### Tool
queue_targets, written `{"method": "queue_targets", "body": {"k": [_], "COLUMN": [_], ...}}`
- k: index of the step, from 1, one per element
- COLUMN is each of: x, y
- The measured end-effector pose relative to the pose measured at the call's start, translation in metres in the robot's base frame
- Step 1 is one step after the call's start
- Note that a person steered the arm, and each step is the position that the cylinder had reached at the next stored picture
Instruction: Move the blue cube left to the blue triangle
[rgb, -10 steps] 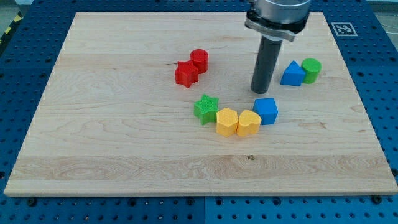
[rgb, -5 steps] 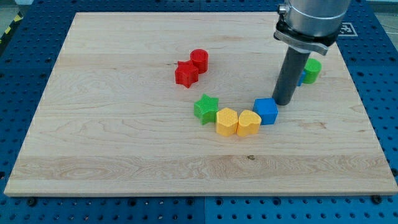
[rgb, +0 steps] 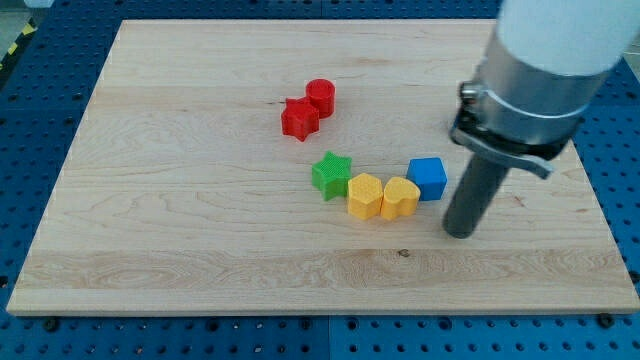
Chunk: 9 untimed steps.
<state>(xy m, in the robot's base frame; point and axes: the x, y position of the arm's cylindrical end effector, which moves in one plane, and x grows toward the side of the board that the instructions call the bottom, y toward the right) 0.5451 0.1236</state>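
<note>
The blue cube (rgb: 428, 177) sits right of centre on the wooden board (rgb: 200, 200), touching the yellow heart (rgb: 400, 197) on its left. My tip (rgb: 459, 234) rests on the board just below and to the right of the blue cube, a small gap apart. The blue triangle does not show; the arm's grey body (rgb: 540, 70) covers the area at the view's upper right where it stood.
A yellow hexagon (rgb: 365, 195) and a green star (rgb: 332, 174) continue the row leftward from the heart. A red star (rgb: 299, 119) and a red cylinder (rgb: 320, 97) sit together above the centre.
My tip has moved from above the blue cube, round its right side, down to its lower right. The arm now hides the blue triangle and the green cylinder. The blocks have not moved.
</note>
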Motion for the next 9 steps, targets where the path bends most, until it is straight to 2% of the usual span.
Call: {"method": "queue_targets", "body": {"k": [2,6,9], "x": [-0.041,-0.086,-0.085], "y": [-0.017,-0.017,0.006]}}
